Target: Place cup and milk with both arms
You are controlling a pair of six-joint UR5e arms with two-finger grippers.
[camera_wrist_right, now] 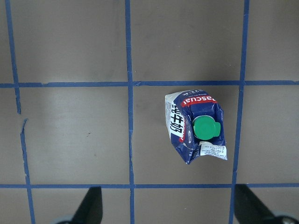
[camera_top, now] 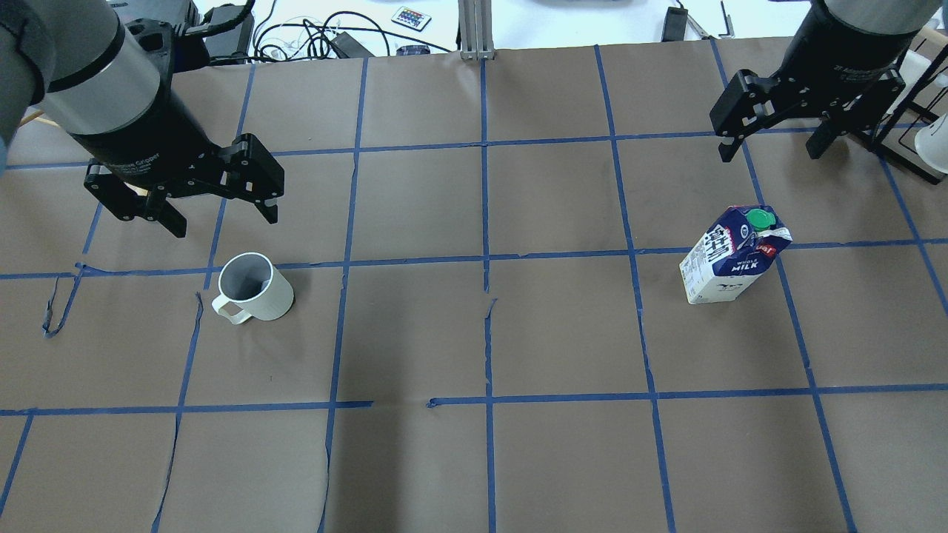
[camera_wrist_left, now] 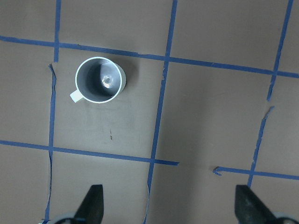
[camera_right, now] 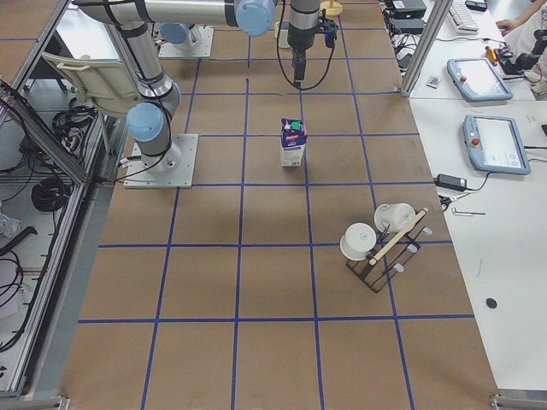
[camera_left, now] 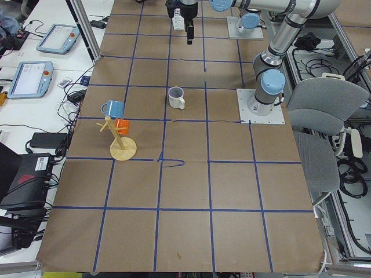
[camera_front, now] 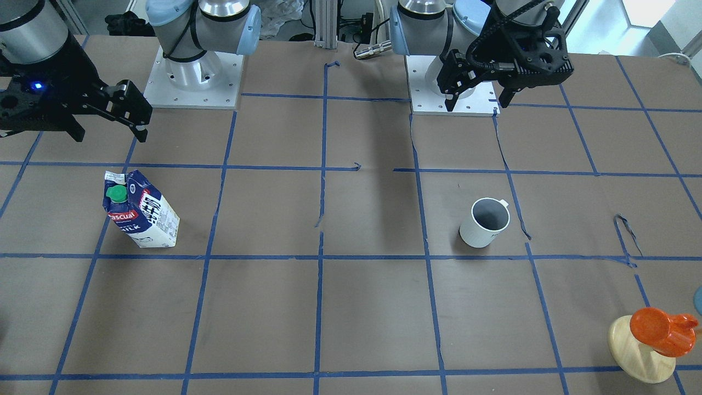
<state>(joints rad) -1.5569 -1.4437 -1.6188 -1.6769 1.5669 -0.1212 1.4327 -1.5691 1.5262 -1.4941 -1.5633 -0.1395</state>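
Observation:
The white cup (camera_top: 255, 289) with a dark grey inside stands upright on the brown table, handle toward the robot's left; it also shows in the front view (camera_front: 485, 222) and the left wrist view (camera_wrist_left: 100, 80). My left gripper (camera_top: 222, 220) hangs open and empty above and just behind it. The blue and white milk carton (camera_top: 729, 255) with a green cap stands upright on the other half (camera_front: 140, 211), seen from above in the right wrist view (camera_wrist_right: 196, 126). My right gripper (camera_top: 770, 154) is open and empty, above and behind the carton.
A wooden mug tree (camera_front: 641, 351) with an orange cup (camera_front: 661, 329) stands at the table's far left corner. A black rack with white cups (camera_right: 376, 243) stands at the far right. The arm bases (camera_front: 194, 82) sit at the robot's edge. Blue tape lines grid the table.

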